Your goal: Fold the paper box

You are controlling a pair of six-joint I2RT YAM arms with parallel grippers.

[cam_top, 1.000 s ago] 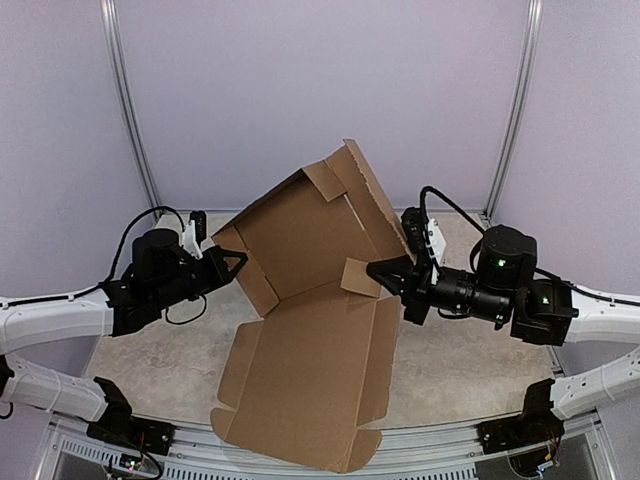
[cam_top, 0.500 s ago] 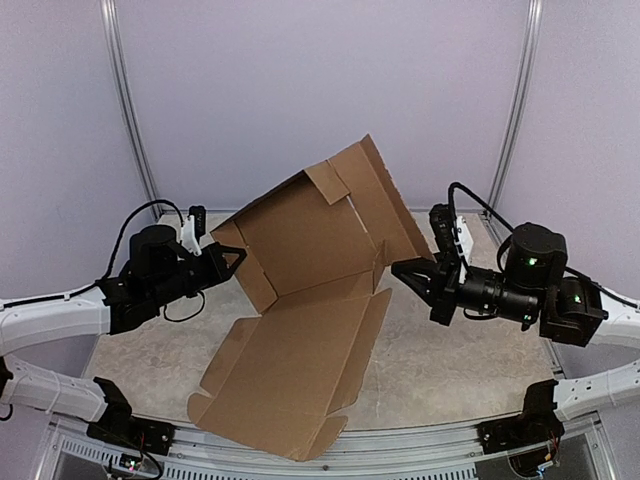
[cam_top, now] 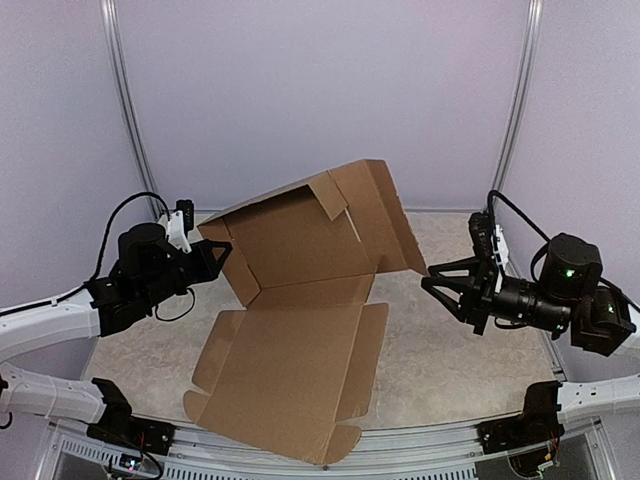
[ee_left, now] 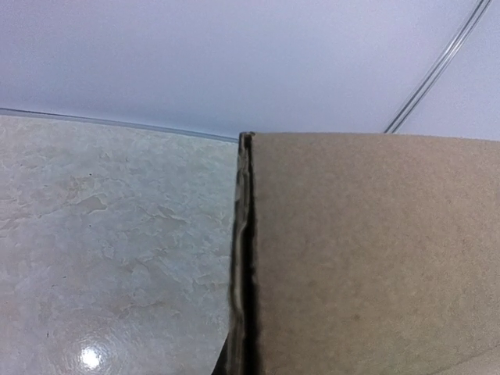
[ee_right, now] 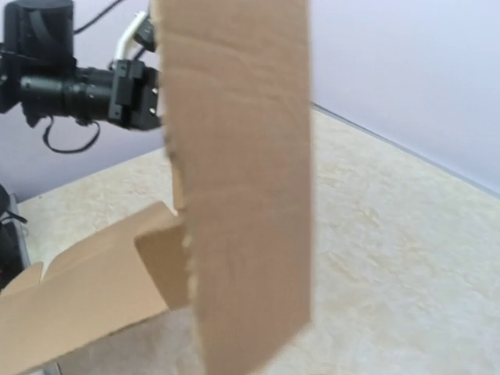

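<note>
Lying across the middle of the table (cam_top: 440, 350), the paper box (cam_top: 300, 340) had its near panel flat and its far half tilted upright. The left gripper (cam_top: 218, 250) was pinched onto the raised half's left flap. The right gripper (cam_top: 428, 279) was opening beside the near corner of the right flap. Neither wrist view showed its own fingers: cardboard filled much of the left one, and a blurred flap crossed the right.

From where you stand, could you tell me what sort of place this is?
Probably a robotics lab work cell: a left arm and a right arm mounted at the edge of a marble-patterned table, plain lilac walls on metal frame posts, and a paper box to fold.
</note>
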